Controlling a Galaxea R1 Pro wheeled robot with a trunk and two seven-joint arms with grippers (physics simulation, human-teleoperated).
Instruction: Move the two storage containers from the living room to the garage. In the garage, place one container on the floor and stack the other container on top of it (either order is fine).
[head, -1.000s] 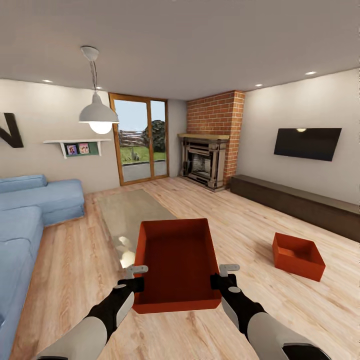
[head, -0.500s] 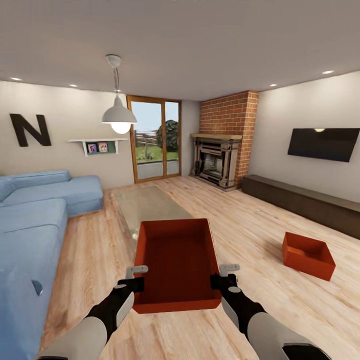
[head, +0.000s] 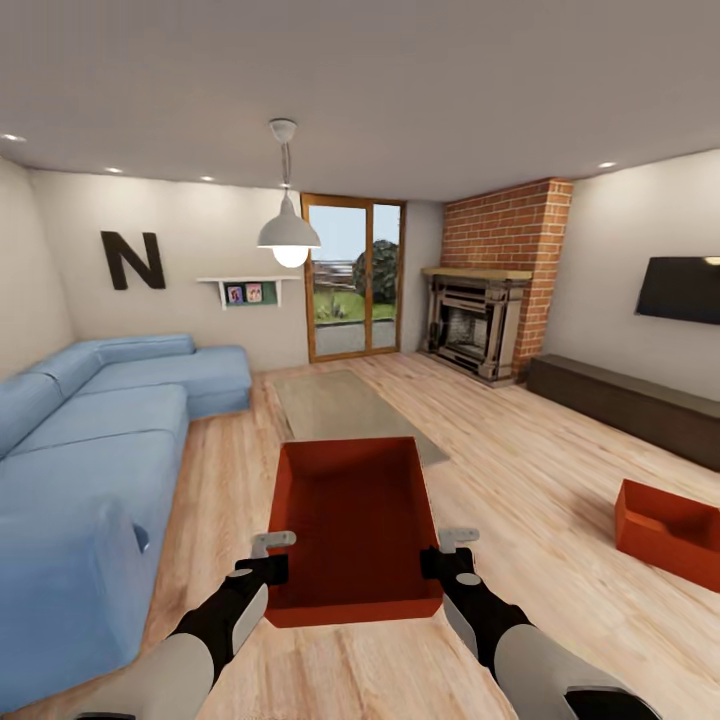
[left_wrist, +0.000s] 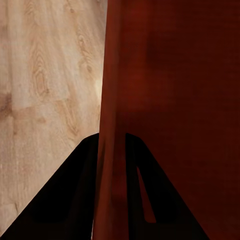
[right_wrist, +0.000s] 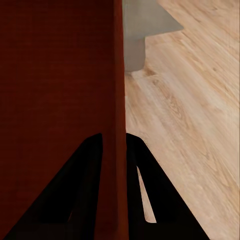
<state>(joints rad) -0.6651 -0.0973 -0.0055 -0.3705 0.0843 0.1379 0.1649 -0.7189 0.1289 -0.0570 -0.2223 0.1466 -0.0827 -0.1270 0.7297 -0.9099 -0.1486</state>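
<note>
You have one storage container (head: 355, 530) held up in front of you, level and open side up, above the light wood plank floor (head: 520, 460) of the living room. Your left hand (head: 272, 556) is clamped on the container's left wall near its closer corner, and your left wrist view shows that wall (left_wrist: 112, 150) running straight between the two dark fingers (left_wrist: 75, 200), one on each side of it and pressed against it. Your right hand (head: 447, 552) grips the right wall the same way; in your right wrist view the orange-red wall (right_wrist: 117, 150) sits pinched between its fingers (right_wrist: 150, 200), with plank floor and a corner of the glass coffee table (right_wrist: 145, 30) beyond. Both hands are therefore closed down to the thickness of a wall, each with a hold on the same box. The second container (head: 668, 532) rests on the floor well off to your right, near the edge of your head view and partly cut off by it, in front of the long dark low cabinet (head: 630, 405). The coffee table (head: 345, 410) lies straight ahead, just past the held box. The blue sofa (head: 90, 460) fills your left side, and the red-brick fireplace (head: 490, 300) stands at the far right corner, beside the glass door (head: 355, 290).
</note>
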